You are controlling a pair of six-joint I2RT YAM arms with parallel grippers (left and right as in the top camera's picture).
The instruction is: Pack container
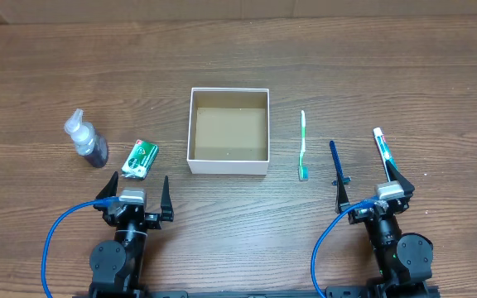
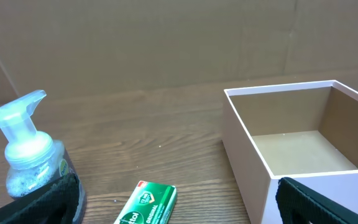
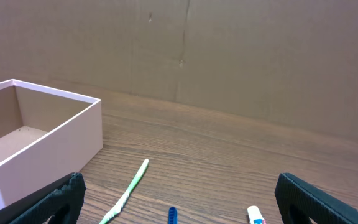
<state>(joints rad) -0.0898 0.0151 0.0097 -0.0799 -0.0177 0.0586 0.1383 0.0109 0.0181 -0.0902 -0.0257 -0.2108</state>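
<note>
The container [image 1: 190, 124], a small square white-walled box with a brown floor, stands empty at the table's middle; it also shows in the left wrist view [image 2: 247, 146] and the right wrist view [image 3: 73, 134]. Left of it lie a green soap box [image 1: 140, 158] [image 2: 146, 205] and a clear pump bottle [image 1: 87, 140] [image 2: 23, 155]. Right of it lie a green toothbrush [image 1: 303, 146] [image 3: 128, 190], a blue razor [image 1: 335, 161] [image 3: 173, 215] and a toothpaste tube [image 1: 383, 146] [image 3: 255, 216]. My left gripper [image 1: 137, 194] [image 2: 176, 205] is open and empty near the front edge, in front of the soap box. My right gripper [image 1: 373, 192] [image 3: 179, 199] is open and empty in front of the razor and tube.
A brown cardboard wall [image 2: 166, 43] closes off the far side of the wooden table [image 1: 238, 58]. Blue cables [image 1: 52, 240] loop beside both arm bases at the front.
</note>
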